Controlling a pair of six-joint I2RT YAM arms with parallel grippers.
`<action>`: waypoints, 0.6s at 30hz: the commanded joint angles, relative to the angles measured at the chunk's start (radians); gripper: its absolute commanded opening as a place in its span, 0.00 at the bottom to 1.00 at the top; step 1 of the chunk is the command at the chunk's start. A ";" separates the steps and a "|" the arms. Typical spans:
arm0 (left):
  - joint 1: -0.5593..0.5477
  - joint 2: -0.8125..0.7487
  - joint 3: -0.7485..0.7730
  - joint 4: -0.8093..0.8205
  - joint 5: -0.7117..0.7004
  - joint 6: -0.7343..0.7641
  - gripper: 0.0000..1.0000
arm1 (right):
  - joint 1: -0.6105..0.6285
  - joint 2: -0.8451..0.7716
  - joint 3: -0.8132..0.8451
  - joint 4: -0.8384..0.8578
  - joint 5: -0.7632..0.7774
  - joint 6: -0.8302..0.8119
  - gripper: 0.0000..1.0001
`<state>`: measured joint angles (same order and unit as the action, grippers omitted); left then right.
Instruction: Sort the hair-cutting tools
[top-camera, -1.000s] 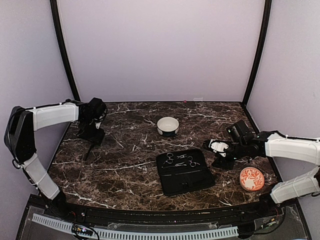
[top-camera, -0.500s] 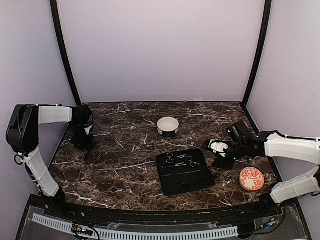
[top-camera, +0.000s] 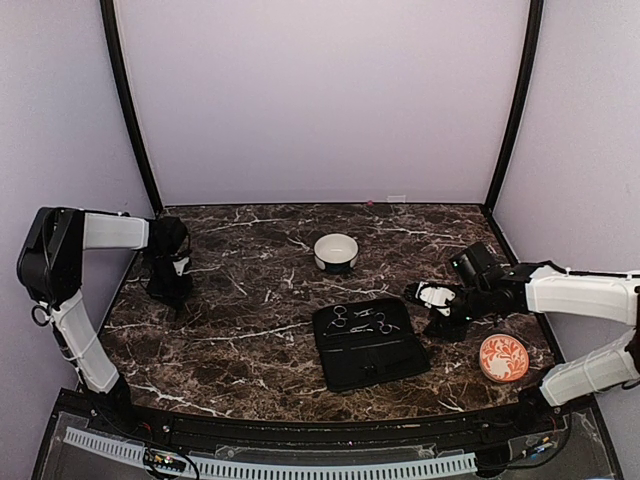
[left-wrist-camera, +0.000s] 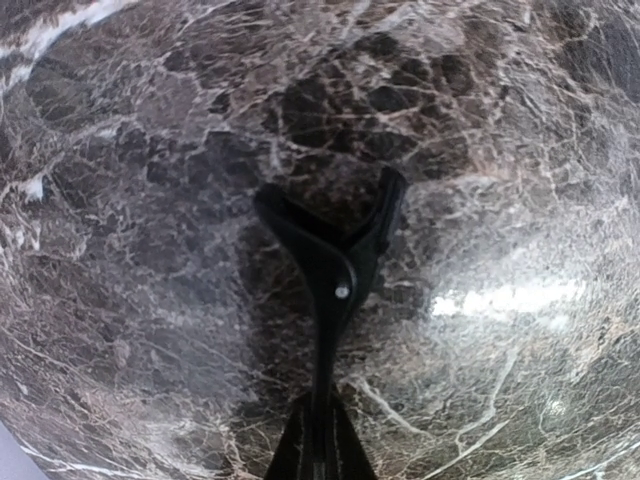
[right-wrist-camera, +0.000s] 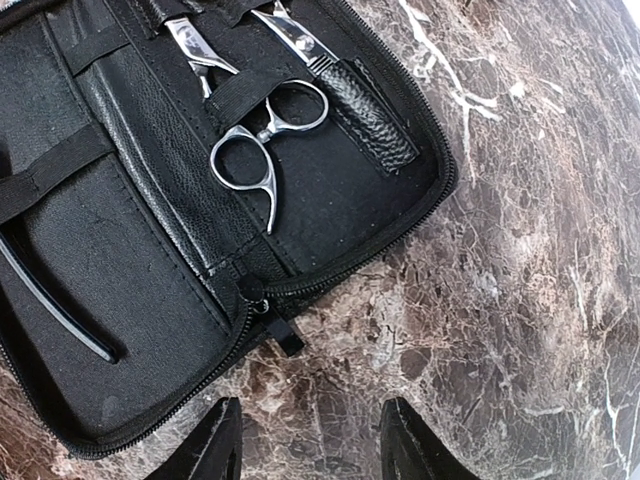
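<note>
In the left wrist view a slim black forked tool (left-wrist-camera: 335, 260) with a silver rivet runs up from between my left gripper's (left-wrist-camera: 320, 415) fingers, which are shut on its thin stem, low over the marble. In the top view that gripper (top-camera: 170, 285) is at the table's far left. Silver ring-handled scissors (right-wrist-camera: 262, 150) and a second pair (right-wrist-camera: 300, 45) sit strapped in the open black case (top-camera: 370, 350). A thin black stick (right-wrist-camera: 50, 300) lies in the case too. My right gripper (right-wrist-camera: 312, 450) stands open over bare marble just off the case's zipper corner, holding nothing.
A white bowl (top-camera: 336, 252) stands behind the case at mid-table. An orange patterned dish (top-camera: 503, 357) lies near the right arm. The zipper pull (right-wrist-camera: 283, 335) sticks out of the case toward my right fingers. The booth walls close in on both sides.
My left gripper has closed from open onto the black forked tool, and the left arm has lowered it to the table. The right arm has hardly moved.
</note>
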<state>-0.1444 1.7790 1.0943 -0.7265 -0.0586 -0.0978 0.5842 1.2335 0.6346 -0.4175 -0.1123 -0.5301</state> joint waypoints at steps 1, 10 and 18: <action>-0.083 -0.056 -0.053 0.036 0.034 0.055 0.00 | -0.002 0.014 0.029 -0.006 -0.023 -0.009 0.47; -0.506 -0.125 -0.055 0.118 0.332 0.263 0.00 | -0.003 0.061 0.062 -0.052 -0.040 -0.044 0.47; -0.698 0.012 0.022 0.026 0.230 0.325 0.00 | -0.002 0.092 0.148 -0.106 -0.048 -0.062 0.47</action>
<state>-0.8028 1.7443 1.0863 -0.6365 0.2153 0.1665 0.5842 1.3102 0.7174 -0.4953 -0.1398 -0.5758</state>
